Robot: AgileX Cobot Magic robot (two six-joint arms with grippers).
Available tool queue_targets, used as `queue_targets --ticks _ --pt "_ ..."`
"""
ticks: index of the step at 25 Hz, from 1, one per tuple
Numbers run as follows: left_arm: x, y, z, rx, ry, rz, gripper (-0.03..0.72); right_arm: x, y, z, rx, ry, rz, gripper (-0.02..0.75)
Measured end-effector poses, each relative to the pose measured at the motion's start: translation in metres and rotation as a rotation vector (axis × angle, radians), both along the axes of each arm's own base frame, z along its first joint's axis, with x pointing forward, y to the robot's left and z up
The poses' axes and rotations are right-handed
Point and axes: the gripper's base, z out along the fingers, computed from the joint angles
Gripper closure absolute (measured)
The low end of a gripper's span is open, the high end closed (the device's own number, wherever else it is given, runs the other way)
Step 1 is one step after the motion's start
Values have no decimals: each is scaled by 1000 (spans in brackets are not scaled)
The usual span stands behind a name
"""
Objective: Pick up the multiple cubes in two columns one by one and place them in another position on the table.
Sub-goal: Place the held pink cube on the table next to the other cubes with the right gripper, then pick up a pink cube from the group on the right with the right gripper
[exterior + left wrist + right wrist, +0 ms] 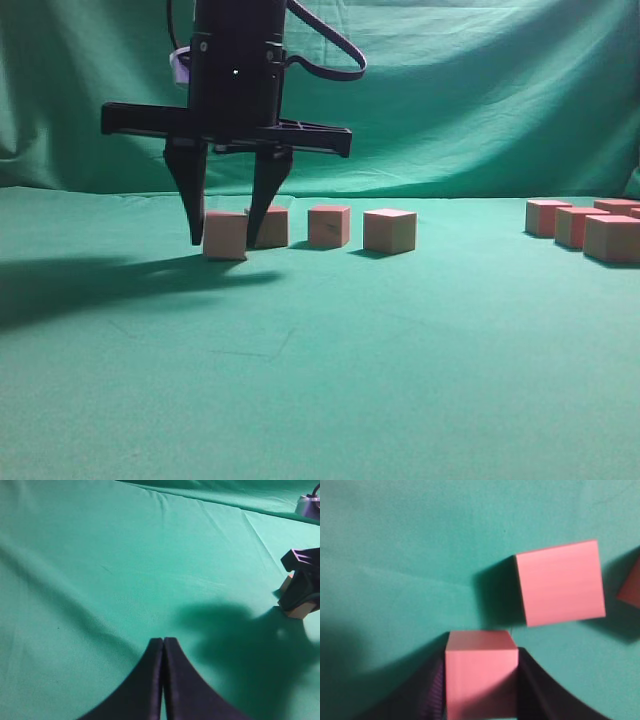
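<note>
A cube [226,236] is pinched between the fingers of the right gripper [228,232] while resting on the table [320,380], at the near-left end of the left group. The left gripper [163,650] is pressed together, idle. Either grasp or placement is judged in hand; which cannot be told.

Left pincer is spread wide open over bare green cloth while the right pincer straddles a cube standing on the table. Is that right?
Not quite. The left pincer is shut, its fingers pressed together over bare cloth, as the left wrist view shows. The rest holds: the right pincer straddles a cube standing on the table.
</note>
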Motion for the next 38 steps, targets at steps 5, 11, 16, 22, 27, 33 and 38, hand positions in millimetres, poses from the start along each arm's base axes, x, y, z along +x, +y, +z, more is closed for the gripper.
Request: queue_targets --ticks 5,11,16,22,27,33,38 --pt "0 0 0 0 0 0 688 -1 1 0 6 5 14 223" --pt "0 0 0 0 0 0 688 -1 4 23 11 25 52 106" --pt "0 0 0 0 0 0 688 9 8 67 32 -108 153 121" --pt "0 0 0 0 0 0 688 3 -3 126 71 -242 248 172" --pt "0 0 0 0 0 0 688 -13 -44 201 136 -361 256 172" --pt "0 0 0 0 0 0 688 -32 -131 254 112 -447 147 172" --pt "0 0 0 0 0 0 688 -49 -201 244 19 -394 12 172"
